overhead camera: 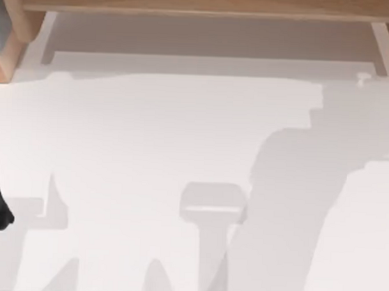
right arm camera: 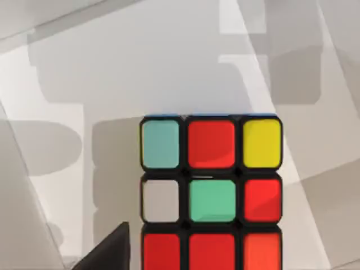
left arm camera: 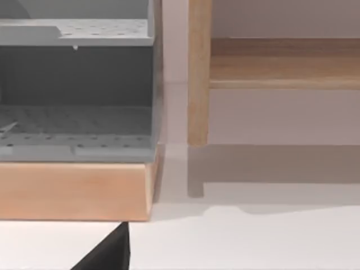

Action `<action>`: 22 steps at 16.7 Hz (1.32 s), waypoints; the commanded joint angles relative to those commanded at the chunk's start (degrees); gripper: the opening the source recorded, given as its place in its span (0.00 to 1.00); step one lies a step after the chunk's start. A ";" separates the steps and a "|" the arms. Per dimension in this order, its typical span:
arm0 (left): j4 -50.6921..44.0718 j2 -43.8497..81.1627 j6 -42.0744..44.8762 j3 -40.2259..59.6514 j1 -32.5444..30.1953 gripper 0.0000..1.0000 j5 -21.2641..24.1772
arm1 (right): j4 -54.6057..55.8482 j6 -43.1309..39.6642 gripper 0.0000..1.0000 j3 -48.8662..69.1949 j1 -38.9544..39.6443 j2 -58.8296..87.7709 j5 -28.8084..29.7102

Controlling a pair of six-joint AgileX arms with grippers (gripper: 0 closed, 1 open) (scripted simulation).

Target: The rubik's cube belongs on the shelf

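The small black-gridded rubik's cube [right arm camera: 211, 188] with red, yellow and green stickers sits close under the right end effector, above the white tabletop [overhead camera: 150, 137]; whether it is pinched I cannot tell; a loose grip could drop it short of the long light-brown wooden shelf [overhead camera: 206, 2].
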 joint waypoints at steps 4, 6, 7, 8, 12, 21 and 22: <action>0.00 0.00 0.00 0.00 0.00 1.00 0.00 | -5.27 1.46 1.00 1.39 2.18 4.43 1.09; 0.00 0.00 0.00 0.00 0.00 1.00 0.00 | -5.27 1.46 1.00 1.39 2.18 4.43 1.09; 0.00 0.00 0.00 0.00 0.00 1.00 0.00 | -5.27 1.46 1.00 1.39 2.18 4.43 1.09; 0.00 0.00 0.00 0.00 0.00 1.00 0.00 | -5.27 1.46 1.00 1.39 2.18 4.43 1.09; 0.00 0.00 0.00 0.00 0.00 1.00 0.00 | -2.96 0.96 1.00 0.18 1.66 5.56 1.01; 0.00 0.00 0.00 0.00 0.00 1.00 0.00 | 3.65 1.53 0.92 -2.15 2.20 9.81 1.17; 0.00 0.00 0.00 0.00 0.00 1.00 0.00 | 3.65 1.53 0.85 -2.15 2.20 9.81 1.17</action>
